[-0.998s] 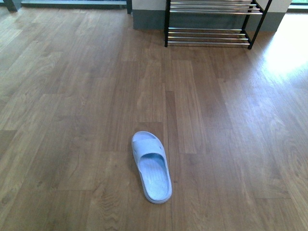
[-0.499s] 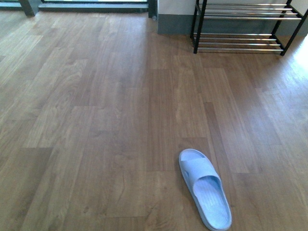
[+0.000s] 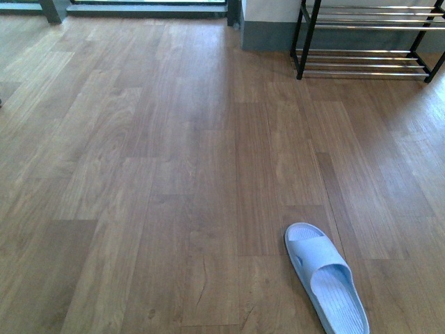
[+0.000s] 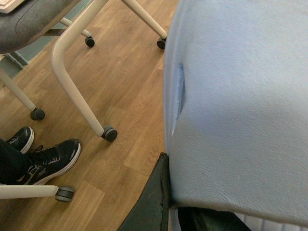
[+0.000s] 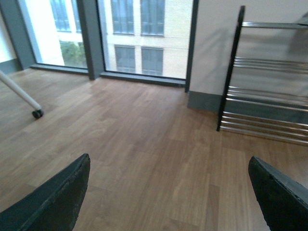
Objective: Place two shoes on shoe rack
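The two shoes are in view, each in a different frame. The shoe rack [image 3: 361, 61], a black frame with chrome bars, stands against the wall at the far right; the right wrist view also shows the shoe rack [image 5: 269, 65]. A pale blue slide sandal [image 3: 327, 278] lies on the wooden floor at the near right. My left gripper [image 4: 175, 211] is shut on a second pale blue slide sandal [image 4: 240, 96], which fills most of that view. Above bare floor, my right gripper [image 5: 168, 192] is open and holds nothing. Neither arm shows in the front view.
An office chair's white legs [image 4: 72, 82] with casters and a person's feet in black sneakers [image 4: 48, 161] are beside the left gripper. Tall windows [image 5: 139, 33] line the far wall left of the rack. Another caster leg [image 5: 21, 98] shows there.
In the front view the floor sandal and the rack have slid to the right, the sandal from the lower centre to the lower right corner. The camera's view has swung leftward.
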### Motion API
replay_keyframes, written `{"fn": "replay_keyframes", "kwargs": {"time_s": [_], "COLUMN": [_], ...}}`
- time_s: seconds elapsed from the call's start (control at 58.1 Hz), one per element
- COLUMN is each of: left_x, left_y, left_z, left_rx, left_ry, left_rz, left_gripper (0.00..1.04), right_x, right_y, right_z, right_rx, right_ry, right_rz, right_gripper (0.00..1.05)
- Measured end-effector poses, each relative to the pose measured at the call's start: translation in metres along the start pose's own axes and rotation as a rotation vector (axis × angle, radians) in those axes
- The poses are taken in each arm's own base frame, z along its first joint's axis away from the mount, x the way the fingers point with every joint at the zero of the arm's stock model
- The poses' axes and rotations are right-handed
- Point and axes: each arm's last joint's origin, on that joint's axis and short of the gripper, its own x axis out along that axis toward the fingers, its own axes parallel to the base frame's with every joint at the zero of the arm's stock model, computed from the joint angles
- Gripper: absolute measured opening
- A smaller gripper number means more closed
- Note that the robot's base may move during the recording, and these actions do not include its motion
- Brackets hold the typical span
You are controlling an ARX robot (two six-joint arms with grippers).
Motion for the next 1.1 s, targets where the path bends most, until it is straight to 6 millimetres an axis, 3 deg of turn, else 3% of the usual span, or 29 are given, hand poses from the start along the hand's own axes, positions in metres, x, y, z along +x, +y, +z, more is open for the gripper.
{"fn": "replay_keyframes", "kwargs": {"time_s": [0.224, 0.378, 0.482, 0.791, 1.101], "left_x": [0.000, 0.000, 0.000, 0.000, 0.000], "left_y": [0.000, 0.000, 0.000, 0.000, 0.000], "left_z": [0.000, 0.000, 0.000, 0.000, 0.000], "left_rx": [0.000, 0.000, 0.000, 0.000, 0.000], "left_ry": [0.000, 0.000, 0.000, 0.000, 0.000], "left_rz": [-0.001, -0.001, 0.000, 0.000, -0.001], "left_gripper": [0.02, 0.02, 0.02, 0.02, 0.02], "right_x": [0.044, 0.088, 0.108, 0.118, 0.114], "right_y": [-0.001, -0.008, -0.008, -0.016, -0.018], "right_z": [-0.020, -0.056, -0.093, -0.191, -0.215], "right_rx": [-0.081, -0.127, -0.164, -0.236, -0.221], "right_ry": [0.157, 0.301, 0.415, 0.672, 0.748], "right_rz": [-0.002, -0.010, 0.031, 0.106, 0.108], "right_gripper": [0.95, 0.95, 0.95, 0.95, 0.95]}}
